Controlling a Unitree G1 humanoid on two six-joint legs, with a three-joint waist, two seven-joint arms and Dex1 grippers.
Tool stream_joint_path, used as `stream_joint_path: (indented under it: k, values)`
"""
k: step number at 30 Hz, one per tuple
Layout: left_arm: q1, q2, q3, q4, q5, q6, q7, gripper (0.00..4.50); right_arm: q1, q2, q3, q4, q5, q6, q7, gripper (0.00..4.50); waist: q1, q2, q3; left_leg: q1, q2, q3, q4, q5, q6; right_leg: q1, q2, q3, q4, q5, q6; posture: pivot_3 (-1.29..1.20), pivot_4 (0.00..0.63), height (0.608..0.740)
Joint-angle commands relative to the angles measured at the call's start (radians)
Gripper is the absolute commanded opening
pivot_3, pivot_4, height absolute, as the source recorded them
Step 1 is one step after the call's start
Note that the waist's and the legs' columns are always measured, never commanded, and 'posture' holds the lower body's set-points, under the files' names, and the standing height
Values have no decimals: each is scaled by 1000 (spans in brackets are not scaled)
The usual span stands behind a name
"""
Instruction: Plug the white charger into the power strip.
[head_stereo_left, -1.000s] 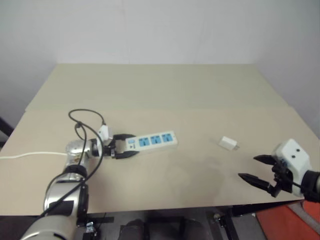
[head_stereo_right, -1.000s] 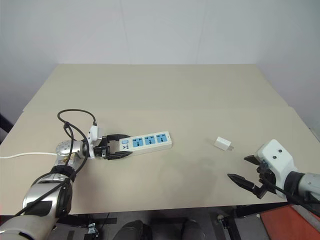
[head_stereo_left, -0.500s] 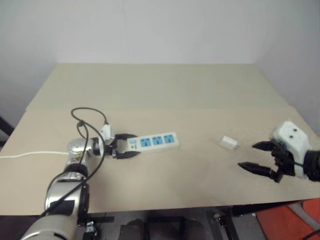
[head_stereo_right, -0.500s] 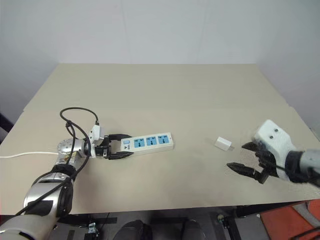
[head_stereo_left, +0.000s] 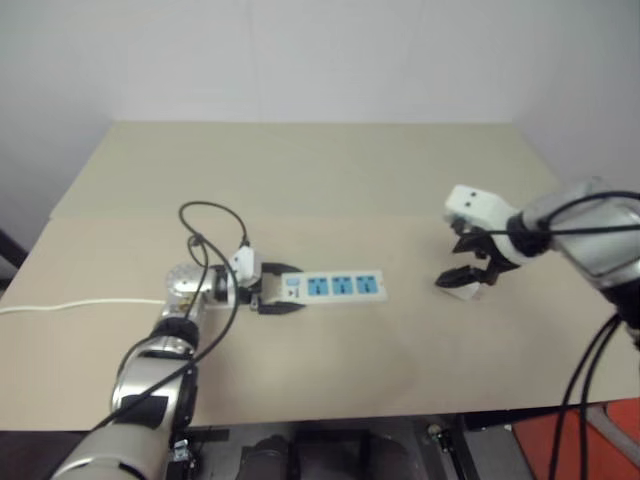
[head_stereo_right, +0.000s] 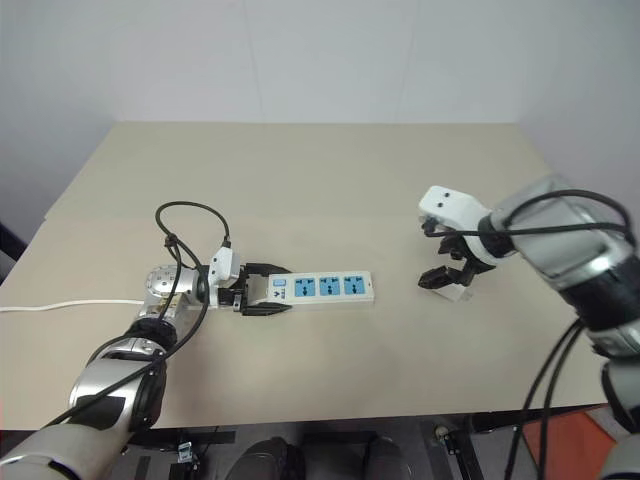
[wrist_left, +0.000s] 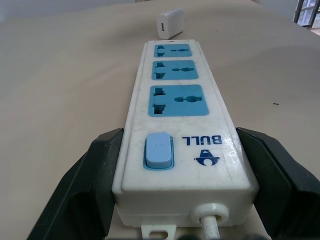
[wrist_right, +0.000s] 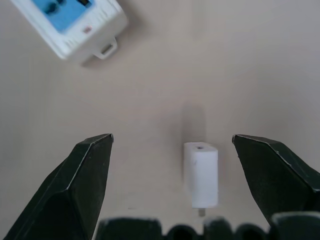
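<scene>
The power strip (head_stereo_left: 338, 287) is a white bar with three blue sockets, lying flat on the beige table (head_stereo_left: 320, 170). My left gripper (head_stereo_left: 276, 296) is shut on its switch end, one black finger (wrist_left: 92, 185) against each long side. The white charger (wrist_right: 200, 172) lies on the table to the right of the strip's free end, also seen as the charger (wrist_left: 170, 23) past the last socket. My right gripper (head_stereo_right: 446, 266) hangs open just above the charger (head_stereo_right: 457, 293), pointing steeply down, with its fingertips spread to either side of it and not touching.
The strip's thin white cord (head_stereo_left: 60, 305) trails off to the table's left edge. A black cable (head_stereo_left: 210, 215) loops above my left wrist. The table's front edge runs close below both arms, and a seam crosses the tabletop behind the strip.
My right gripper has swung in from the table's front right edge to just over the charger, still open. The left gripper has slid the strip a little to the right.
</scene>
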Motion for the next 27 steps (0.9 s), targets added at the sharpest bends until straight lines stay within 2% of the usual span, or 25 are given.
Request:
stream_joint_path:
  k: [1,9,27]
  values:
    - [16,-25,-33,-10,25,-1,1,3256,-88,38,53,139,-118,-70,58,4500,0,0,0,0,0,0,1,0,0,0,0,0,0,0,0,0,150,740]
    - [24,-34,-43,-11,30,-3,4,3256,-142,134,90,359,-256,-170,155,4500,-4,1,0,0,0,1,3,0,0,1,0,-1,1,0,1,0,150,740]
    - [32,-29,-46,-26,23,29,-25,3256,-36,222,47,451,-362,-189,179,4500,-10,2,-1,0,0,1,3,1,-1,1,1,-1,1,1,1,0,150,740]
